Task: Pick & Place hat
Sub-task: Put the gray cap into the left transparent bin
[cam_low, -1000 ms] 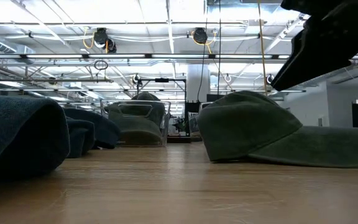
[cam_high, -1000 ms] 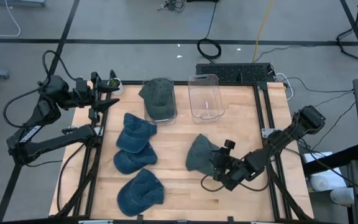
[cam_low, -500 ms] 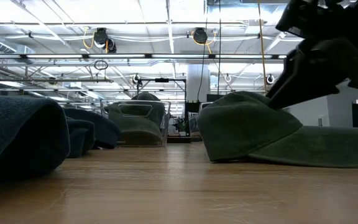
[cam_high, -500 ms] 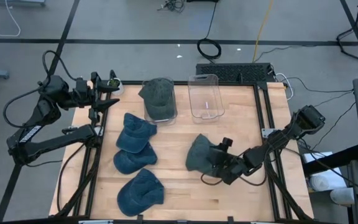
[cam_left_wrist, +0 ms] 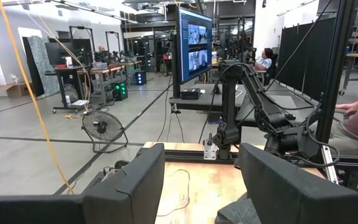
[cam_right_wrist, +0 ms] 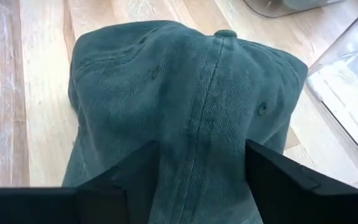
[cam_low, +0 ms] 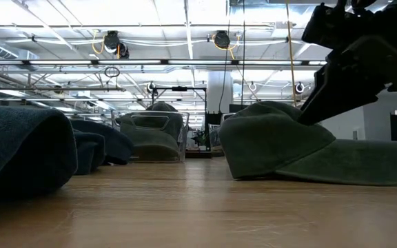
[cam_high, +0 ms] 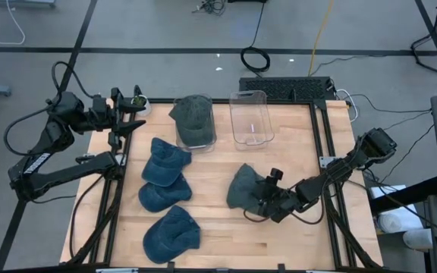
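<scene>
The right hand sits at the grey-green cap, fingers apart and straddling its crown, apparently lined up to pinch it. The cap lies on the bench at about four o'clock. The left hand waits open at ten o'clock.

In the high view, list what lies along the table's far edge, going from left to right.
Left gripper, waiting at the far left corner → clear bin holding a green cap → empty clear bin.
</scene>
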